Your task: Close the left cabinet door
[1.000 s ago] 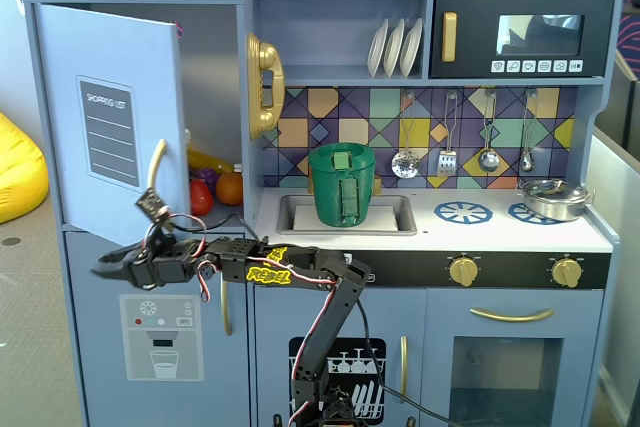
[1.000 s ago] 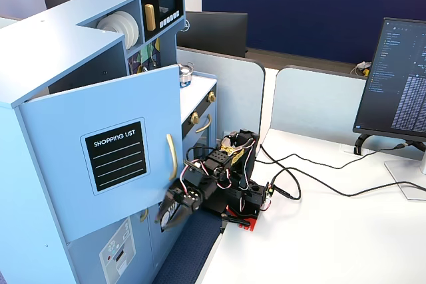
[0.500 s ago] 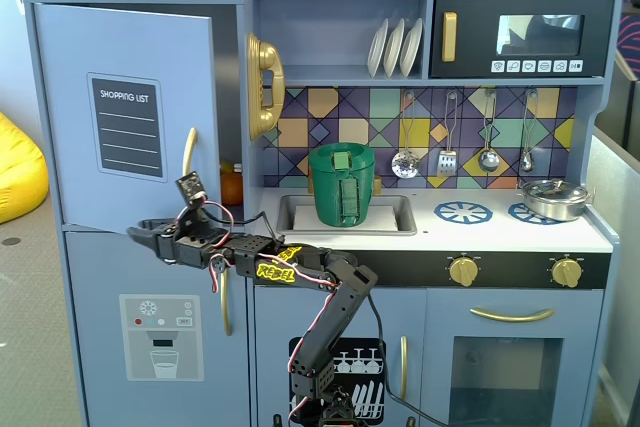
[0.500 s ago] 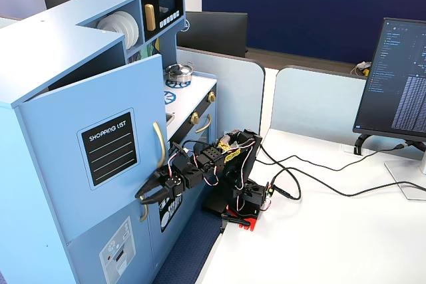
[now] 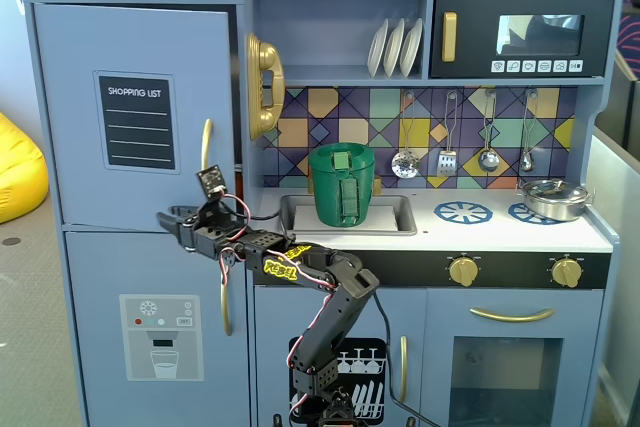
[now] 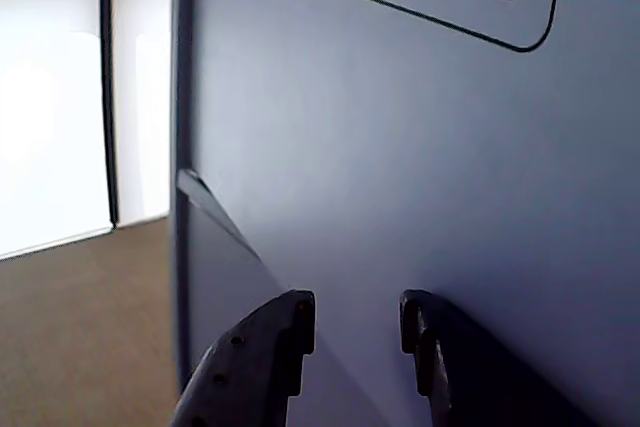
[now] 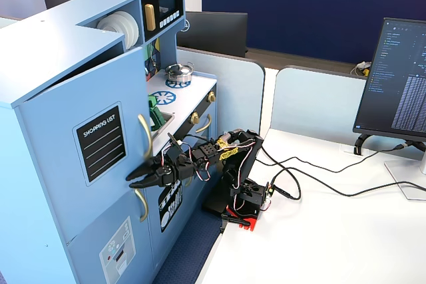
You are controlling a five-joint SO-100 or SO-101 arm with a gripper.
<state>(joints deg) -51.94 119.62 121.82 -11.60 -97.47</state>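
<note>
The left cabinet door (image 7: 100, 131) was seen slightly ajar in the left half of a fixed view, its hinge edge far left. The gripper (image 7: 141, 179), jaws apart and empty, was held just before its lower face, below the gold handle (image 7: 145, 134).

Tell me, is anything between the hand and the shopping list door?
Nothing: in the wrist view the open hand faces bare blue shopping list door.

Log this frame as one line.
phase: pushing | gripper: open, empty, at left cabinet door lower face | door: slightly ajar | handle: untouched
</note>
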